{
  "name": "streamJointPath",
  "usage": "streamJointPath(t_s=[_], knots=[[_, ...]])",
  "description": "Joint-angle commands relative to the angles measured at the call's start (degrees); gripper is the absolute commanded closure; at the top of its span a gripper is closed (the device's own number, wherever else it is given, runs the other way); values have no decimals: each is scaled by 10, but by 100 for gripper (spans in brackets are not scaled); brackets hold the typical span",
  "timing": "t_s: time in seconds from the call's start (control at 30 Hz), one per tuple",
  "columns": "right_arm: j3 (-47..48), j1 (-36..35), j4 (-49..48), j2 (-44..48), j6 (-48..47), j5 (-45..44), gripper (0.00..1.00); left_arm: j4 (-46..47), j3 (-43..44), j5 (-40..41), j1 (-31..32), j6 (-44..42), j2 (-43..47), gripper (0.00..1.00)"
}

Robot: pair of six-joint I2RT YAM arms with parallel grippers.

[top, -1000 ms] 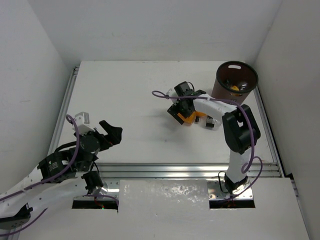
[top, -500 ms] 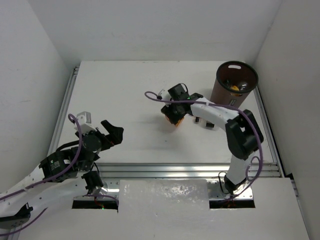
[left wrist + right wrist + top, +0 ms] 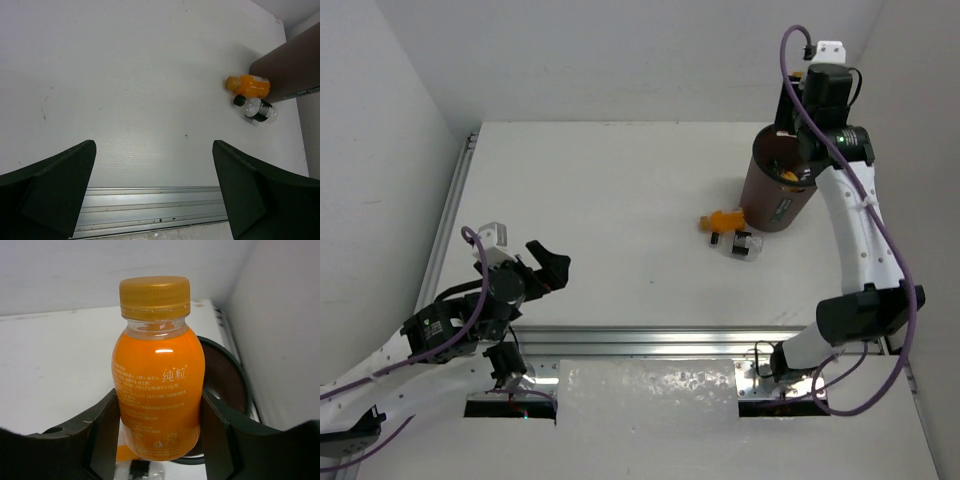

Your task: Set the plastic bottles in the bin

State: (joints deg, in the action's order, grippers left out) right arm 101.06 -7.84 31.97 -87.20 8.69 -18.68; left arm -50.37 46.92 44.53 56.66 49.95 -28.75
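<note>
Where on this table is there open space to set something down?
The middle and left of the table is bare, from the left gripper to the lying orange bottle. It is crowded at the foot of the bin, where that bottle and a clear bottle lie. The right gripper holds a second orange bottle above the bin.

White matte table (image 3: 600,200), with an aluminium rail (image 3: 670,340) along the near edge and another up the left side. Bin (image 3: 775,195) stands upright on it in the far right corner. Two bottles lie on their sides at the bin's foot, on its near-left side. Orange bottle (image 3: 725,219) is just beside the bin wall. Clear bottle (image 3: 744,245), dark label and black cap, lies just nearer than the orange one. Can't tell if the two touch.
</note>
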Motion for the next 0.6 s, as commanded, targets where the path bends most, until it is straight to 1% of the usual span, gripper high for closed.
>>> streamJointPath(t_s=[0.0,0.03,0.07,0.1,0.13,0.17,0.3,0.33,0.37,0.4,0.43,0.47,0.5,0.53,0.57], knots=[[28,37,74,-66,19,-58,64,29,-1,-13,2,-17,-20,0],[48,48,102,-81,26,-61,59,29,-1,-15,2,-19,-29,0],[49,52,112,-95,32,-69,52,28,-1,-16,2,-20,-32,0],[60,55,119,-110,35,-75,43,28,1,-16,2,-21,-35,1],[61,55,123,-112,41,-78,13,29,0,-19,2,-21,-39,0],[52,56,118,-108,48,-72,2,33,-2,-20,2,-25,-40,0],[68,51,150,-69,73,-23,1,38,-7,-8,2,-23,-62,0],[66,40,162,-37,83,-12,1,34,-5,1,2,-6,-98,1],[44,33,165,-15,91,5,1,22,7,1,2,11,-124,1],[22,25,159,39,97,16,1,26,16,-19,2,20,-180,1],[-36,11,147,68,109,28,1,52,38,-36,2,23,-207,1],[-67,8,143,97,117,48,1,68,50,-55,3,25,-236,2],[-94,4,140,147,133,59,1,88,62,-88,6,26,-283,2],[-144,4,140,172,138,84,1,139,83,-103,7,27,-303,2],[-169,4,142,195,142,94,1,168,88,-116,7,32,-321,2]])
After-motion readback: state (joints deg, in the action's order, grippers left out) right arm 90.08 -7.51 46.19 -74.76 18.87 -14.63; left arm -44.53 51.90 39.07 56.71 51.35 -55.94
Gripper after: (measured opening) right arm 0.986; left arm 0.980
